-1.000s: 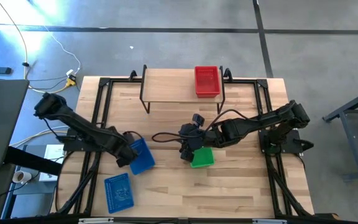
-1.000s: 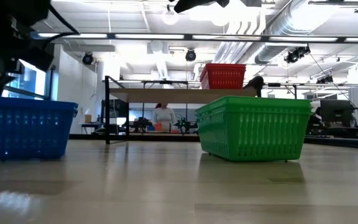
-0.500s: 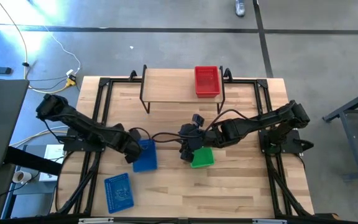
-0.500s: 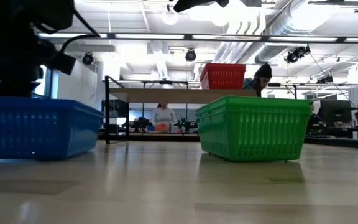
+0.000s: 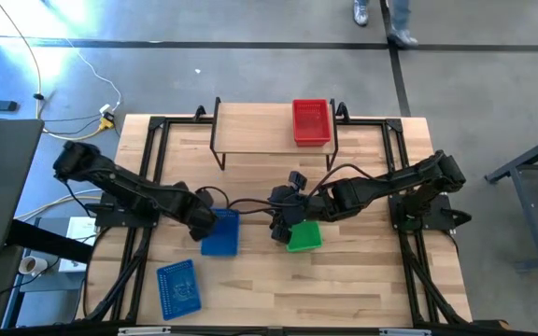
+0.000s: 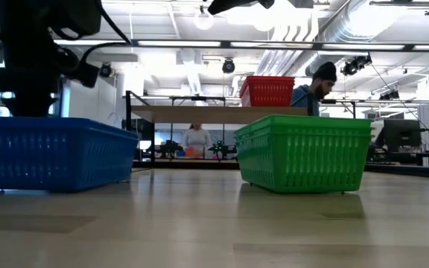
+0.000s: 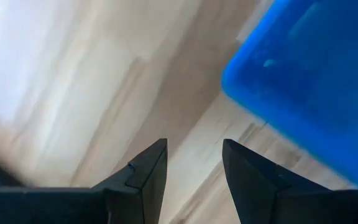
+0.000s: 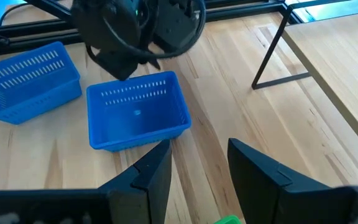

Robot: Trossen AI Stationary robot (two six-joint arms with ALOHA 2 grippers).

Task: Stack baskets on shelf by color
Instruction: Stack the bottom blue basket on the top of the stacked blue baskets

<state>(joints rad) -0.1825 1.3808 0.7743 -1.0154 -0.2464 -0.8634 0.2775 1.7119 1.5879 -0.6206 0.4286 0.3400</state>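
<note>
The blue perforated plastic basket [image 5: 220, 232] has been slid rightward, toward the green mesh basket [image 5: 304, 235], by the left gripper [image 5: 205, 217], fingers parted. The right gripper [image 5: 281, 227], spread, is held beside the green one.

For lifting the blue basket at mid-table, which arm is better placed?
Left. The left gripper sits at that blue basket, fingers open. The right gripper is by the green basket, farther off.
</note>
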